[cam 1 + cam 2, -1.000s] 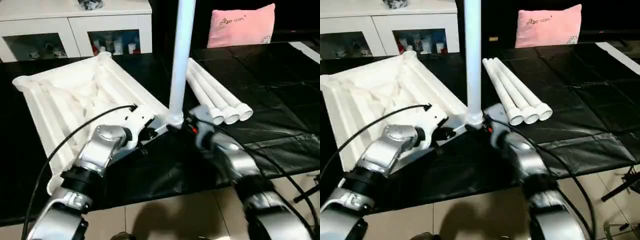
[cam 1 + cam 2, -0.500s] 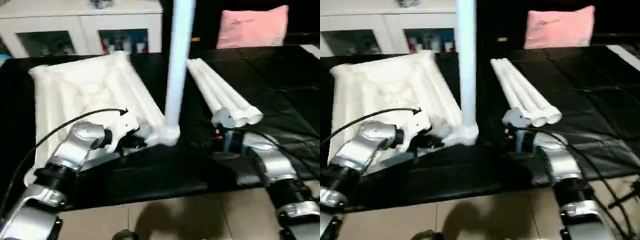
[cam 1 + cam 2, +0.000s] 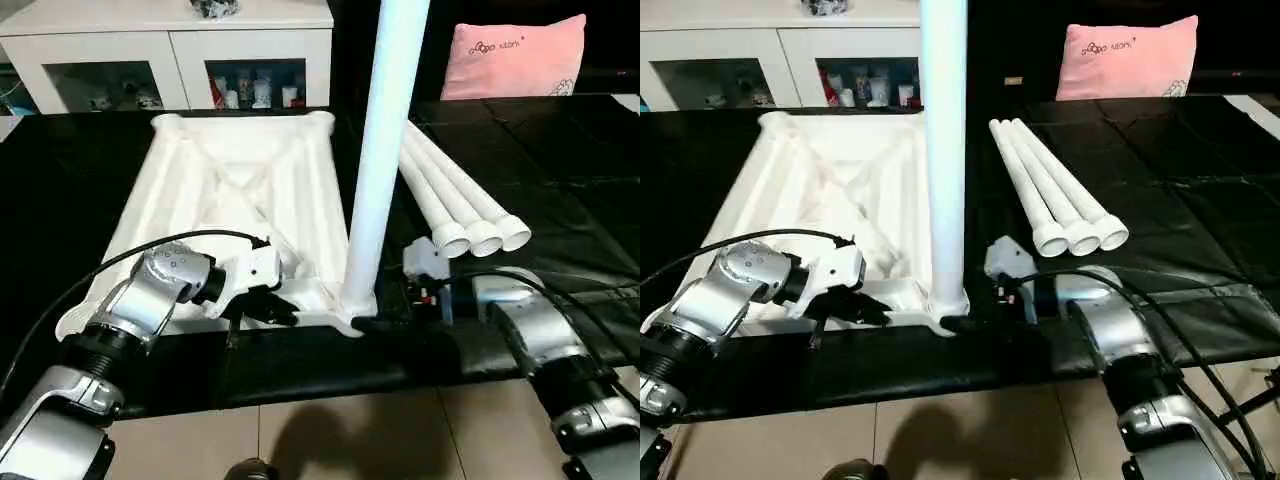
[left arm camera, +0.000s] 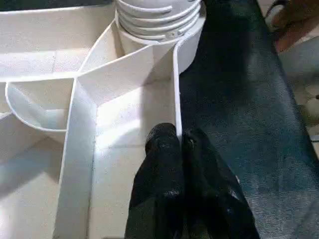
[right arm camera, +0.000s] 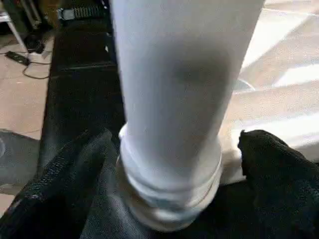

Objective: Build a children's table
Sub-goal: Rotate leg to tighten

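Observation:
The children's table lies upside down: the white ribbed tabletop [image 3: 230, 190] rests on a black mat, and one white leg [image 3: 385, 150] stands upright in its near right corner socket. My left gripper [image 3: 285, 315] is at the near edge. In the left wrist view its fingers [image 4: 162, 149] are shut on the tabletop's thin rim wall [image 4: 175, 99], just short of the leg's threaded base [image 4: 159, 15]. My right gripper [image 3: 372, 323] is open at the base of the leg [image 5: 184, 89], with one black finger [image 5: 75, 169] on each side of it.
Three more white legs [image 3: 455, 195] lie side by side on the black mat [image 3: 560, 170] to the right of the tabletop. A white glass-door cabinet [image 3: 170, 50] and a pink cushion [image 3: 515, 55] stand at the back. Tiled floor [image 3: 350, 440] runs along the mat's near edge.
The tabletop has swung round, so it sits straighter on the mat. My right gripper pulled a little right of the leg, then came back to its base. The left gripper has kept hold of the rim.

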Motion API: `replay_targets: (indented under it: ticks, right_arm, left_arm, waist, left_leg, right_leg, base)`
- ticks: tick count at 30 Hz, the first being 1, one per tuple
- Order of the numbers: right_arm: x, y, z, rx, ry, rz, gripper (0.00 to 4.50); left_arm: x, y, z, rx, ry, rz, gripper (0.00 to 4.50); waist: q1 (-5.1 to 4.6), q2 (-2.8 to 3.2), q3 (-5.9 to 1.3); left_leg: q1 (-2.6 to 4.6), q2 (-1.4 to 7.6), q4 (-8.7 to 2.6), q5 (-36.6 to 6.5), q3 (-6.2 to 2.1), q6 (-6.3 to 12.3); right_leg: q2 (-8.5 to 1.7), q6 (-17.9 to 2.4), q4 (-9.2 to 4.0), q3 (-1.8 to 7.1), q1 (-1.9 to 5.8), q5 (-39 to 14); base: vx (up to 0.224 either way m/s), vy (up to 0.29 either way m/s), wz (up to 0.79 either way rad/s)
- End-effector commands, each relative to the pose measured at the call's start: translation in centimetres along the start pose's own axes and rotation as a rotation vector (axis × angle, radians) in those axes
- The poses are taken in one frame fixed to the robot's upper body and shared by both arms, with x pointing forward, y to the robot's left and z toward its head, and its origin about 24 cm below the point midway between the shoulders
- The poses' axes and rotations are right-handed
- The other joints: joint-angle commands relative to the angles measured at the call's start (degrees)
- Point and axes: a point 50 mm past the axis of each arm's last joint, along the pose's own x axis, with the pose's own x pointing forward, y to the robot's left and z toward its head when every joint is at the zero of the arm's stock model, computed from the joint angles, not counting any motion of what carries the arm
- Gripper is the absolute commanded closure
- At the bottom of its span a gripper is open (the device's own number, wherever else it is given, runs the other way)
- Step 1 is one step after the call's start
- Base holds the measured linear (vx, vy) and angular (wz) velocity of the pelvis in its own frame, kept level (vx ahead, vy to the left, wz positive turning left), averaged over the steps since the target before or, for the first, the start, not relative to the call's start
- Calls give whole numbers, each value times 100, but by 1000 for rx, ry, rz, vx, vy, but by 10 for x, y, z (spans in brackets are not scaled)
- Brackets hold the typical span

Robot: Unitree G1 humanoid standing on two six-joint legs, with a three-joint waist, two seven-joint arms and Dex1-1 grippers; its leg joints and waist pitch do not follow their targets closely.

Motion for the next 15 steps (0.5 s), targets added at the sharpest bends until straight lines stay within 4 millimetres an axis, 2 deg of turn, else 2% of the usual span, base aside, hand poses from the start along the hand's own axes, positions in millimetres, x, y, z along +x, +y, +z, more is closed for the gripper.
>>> replay_targets:
  ticks: [1, 2, 6, 11, 15]
  right_arm:
    - [0, -1, 2, -10, 7, 22, 42]
    - [0, -1, 2, -9, 7, 24, 67]
    - [2, 0, 1, 1, 11, 56, 87]
    - [3, 1, -1, 14, 18, 80, 140]
    - [5, 1, -1, 17, 11, 86, 163]
  left_arm:
    - [1, 1, 13, 75, 7, -46, 450]
    - [1, 1, 13, 76, 7, -46, 450]
    - [1, 1, 13, 78, 9, -51, 450]
    - [2, 1, 13, 78, 12, -58, 450]
    - [1, 0, 14, 78, 15, -62, 450]
  waist:
    - [-30, 1, -392]
    - [-28, -1, -391]
    - [-27, 0, -399]
    - [-27, -3, -400]
    - [-24, -3, -403]
  left_leg:
    - [184, 202, -415, -1450, -24, 171]
    - [184, 203, -417, -1458, -24, 160]
    - [176, 200, -408, -1390, -24, 191]
    - [183, 202, -407, -1376, -23, 192]
    - [176, 198, -403, -1339, -23, 207]
  right_leg:
    - [-255, -1461, -376, 163, 227, -583]
    - [-254, -1464, -376, 165, 229, -587]
    - [-253, -1475, -364, 161, 238, -486]
    - [-253, -1495, -363, 160, 234, -523]
    - [-248, -1503, -354, 158, 242, -441]
  base:
    - [0, 0, 0]
    - [0, 0, 0]
    - [0, 0, 0]
    - [0, 0, 0]
    - [0, 0, 0]
